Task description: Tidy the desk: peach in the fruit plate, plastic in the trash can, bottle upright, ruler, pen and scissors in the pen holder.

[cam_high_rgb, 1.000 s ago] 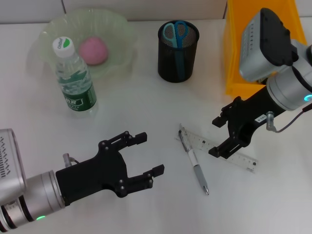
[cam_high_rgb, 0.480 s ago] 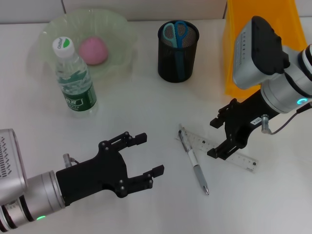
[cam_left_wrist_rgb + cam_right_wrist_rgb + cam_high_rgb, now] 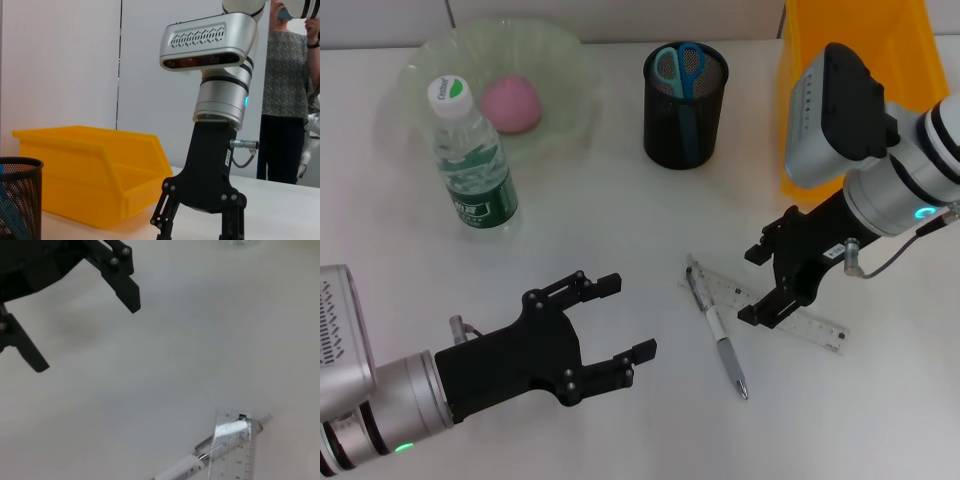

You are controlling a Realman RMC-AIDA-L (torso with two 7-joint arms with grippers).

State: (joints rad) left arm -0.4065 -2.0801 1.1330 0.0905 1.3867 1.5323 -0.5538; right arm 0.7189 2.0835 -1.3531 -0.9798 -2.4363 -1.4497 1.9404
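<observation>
The transparent plastic ruler lies flat on the white desk, and its long axis runs obliquely, from a near-centre end beside the pen top out toward the robot's right and closer to the robot. The silver and white pen lies just beside it; the 2 things meet at their far ends, where the ruler corner overlaps the pen top region, as the right wrist view shows, and they spread apart toward the robot.

The right gripper is clearly the nearer tool. It hangs directly above the middle part of the ruler, with its black fingers spread moderately wide and holding nothing. One finger tip seems to be very close to the ruler's edge, but I cannot tell if it touches. In my judgement the fingers must close across the short side of the ruler, so the wrist angle against that oblique axis is the important point; a flat thin ruler may be difficult to lift from the desk.

The left gripper rests low over the desk near the robot, wide open and empty, well apart from the pen.

The black mesh pen holder stands farther away, near the orange plastic bin, with the blue scissors already inside. The pink peach lies in the pale green fruit plate, and the clear water bottle with green label stands upright.
</observation>
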